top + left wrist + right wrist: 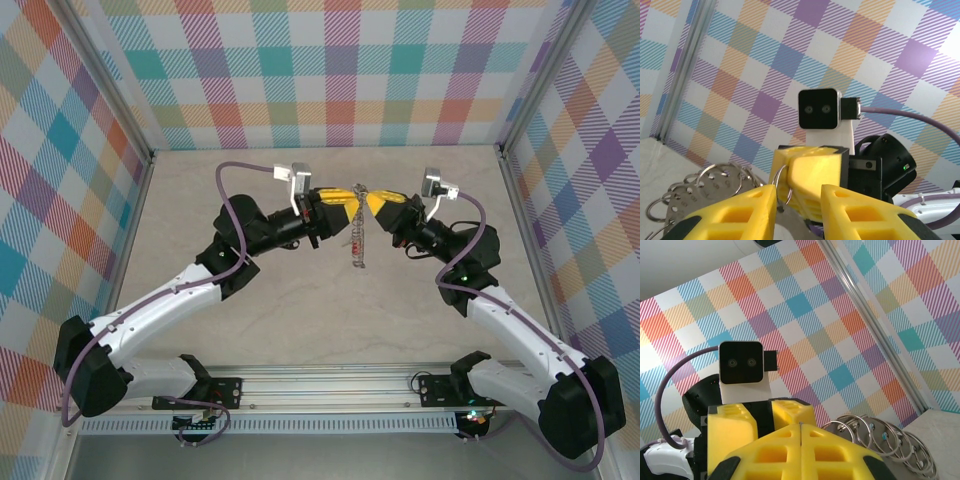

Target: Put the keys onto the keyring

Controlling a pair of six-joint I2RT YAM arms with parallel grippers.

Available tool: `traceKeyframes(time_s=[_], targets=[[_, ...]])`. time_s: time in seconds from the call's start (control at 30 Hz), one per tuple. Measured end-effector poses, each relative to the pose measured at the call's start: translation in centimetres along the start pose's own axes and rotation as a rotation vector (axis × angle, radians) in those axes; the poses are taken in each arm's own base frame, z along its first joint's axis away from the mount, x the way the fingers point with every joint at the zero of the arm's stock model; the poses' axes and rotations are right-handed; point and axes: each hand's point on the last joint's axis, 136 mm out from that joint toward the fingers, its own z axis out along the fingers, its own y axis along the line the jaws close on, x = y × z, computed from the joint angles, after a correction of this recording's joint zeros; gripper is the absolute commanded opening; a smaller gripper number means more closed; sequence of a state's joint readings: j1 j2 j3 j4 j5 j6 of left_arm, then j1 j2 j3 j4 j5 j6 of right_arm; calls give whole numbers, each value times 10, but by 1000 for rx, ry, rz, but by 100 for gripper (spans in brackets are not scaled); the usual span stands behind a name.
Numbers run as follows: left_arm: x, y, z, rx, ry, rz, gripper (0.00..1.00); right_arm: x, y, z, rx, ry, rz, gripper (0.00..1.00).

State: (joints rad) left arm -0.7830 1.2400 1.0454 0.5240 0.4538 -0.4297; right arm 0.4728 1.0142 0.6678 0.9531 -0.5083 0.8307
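Closest to the left wrist lens, the left gripper point(797, 200) shows two blocky yellow plastic fingers point(735, 212) standing slightly apart. A sliver of silvery metal sits low in the gap, and I cannot tell whether they clamp it. Just beyond, tip to tip with it, sits the right gripper point(807, 172), its yellow fingers pressed tight together (the right wrist view shows a hairline seam between them). A thin silver wire loop point(780, 184) pokes out beside those closed tips, and it is unclear whether it is pinched. At the lower left is the large silvery metal keyring point(702, 190), its rim a chain of small loops and perforated discs, running in under the left finger.

From above, both arms reach in from the near edge and meet over the middle of the pale marbled tabletop point(300, 320). The keyring appears edge-on at the point where the fingertips meet, stretching toward the bases. Near its lower end, the tiny key with a small red plastic tag point(357, 257) shows as a red speck, its metal too small to make out. Pastel checked walls point(340, 70) enclose the table on three sides.
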Motion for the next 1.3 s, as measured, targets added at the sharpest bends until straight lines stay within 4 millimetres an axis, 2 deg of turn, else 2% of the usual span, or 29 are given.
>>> traceKeyframes(time_s=[0.2,0.6,0.83,1.3], targets=[[-5,-3,2,14,-7,7,29,0,0,0,-1,-1,3,0],[5,8,10,0,16,-7,29,-1,1,0,-1,-5,1,0],[5,9,12,-5,16,-7,32,-1,0,0,3,-2,3,0],[-14,10,1,-48,-44,17,37,-3,3,-2,2,-8,-3,0]])
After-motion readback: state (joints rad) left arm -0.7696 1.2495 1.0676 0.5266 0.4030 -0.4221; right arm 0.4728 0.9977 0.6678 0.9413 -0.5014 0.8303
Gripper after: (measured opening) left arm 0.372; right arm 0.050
